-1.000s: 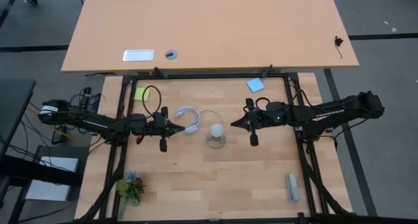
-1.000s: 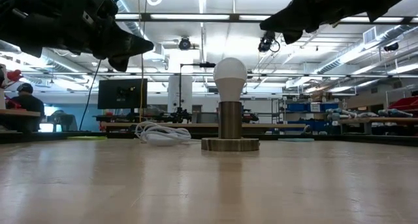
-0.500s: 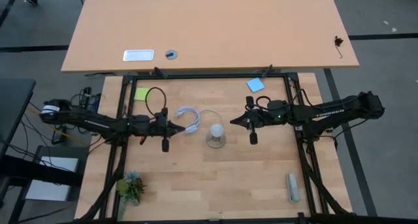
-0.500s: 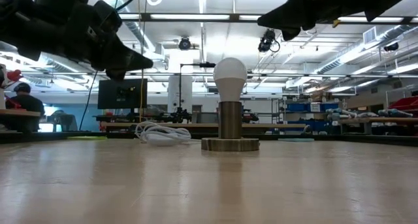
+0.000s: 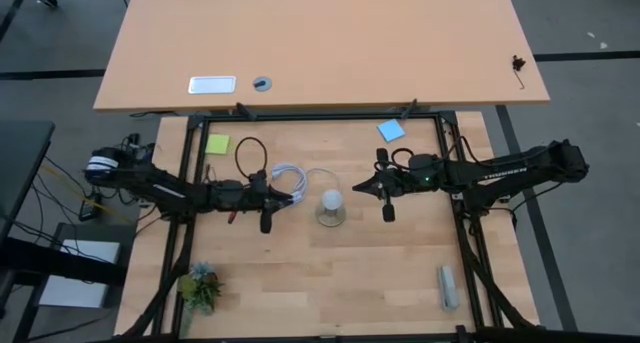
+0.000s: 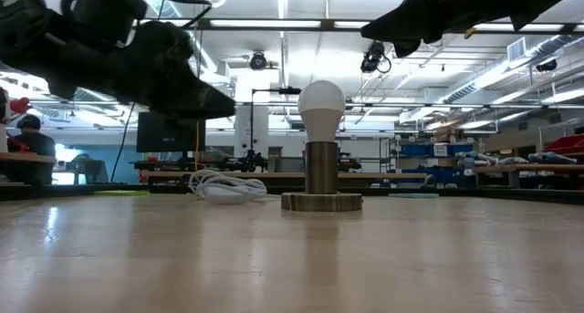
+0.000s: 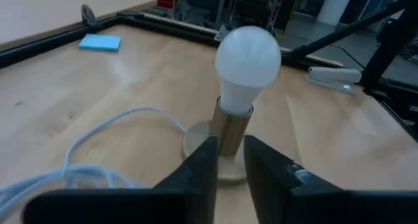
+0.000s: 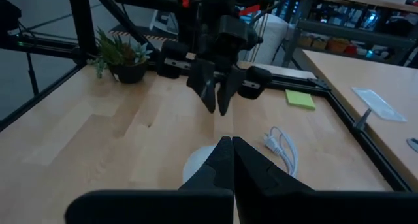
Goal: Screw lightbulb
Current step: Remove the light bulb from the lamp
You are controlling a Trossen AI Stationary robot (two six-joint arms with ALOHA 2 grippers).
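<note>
The white lightbulb point(image 5: 331, 199) stands upright with its neck in the round socket base point(image 5: 331, 216) at the table's middle; it also shows in the low view point(image 6: 321, 100) and the left wrist view point(image 7: 248, 57). The base's white cable point(image 5: 290, 179) lies looped to its left. My left gripper point(image 5: 291, 196) hovers just left of the bulb, above the table, its fingers a narrow gap apart point(image 7: 230, 164) and pointing at the socket. My right gripper point(image 5: 358, 190) hovers just right of the bulb, higher up, shut and empty point(image 8: 230, 145).
A blue note point(image 5: 391, 130) and a green note point(image 5: 217, 143) lie near the far edge. A small plant point(image 5: 200, 286) stands at the near left, and a grey stapler point(image 5: 447, 286) lies at the near right. A second table point(image 5: 320, 43) stands beyond.
My left gripper has gone toward the table's right edge, toward the bulb, and come a little lower. The bulb, the socket and my right gripper have kept still.
</note>
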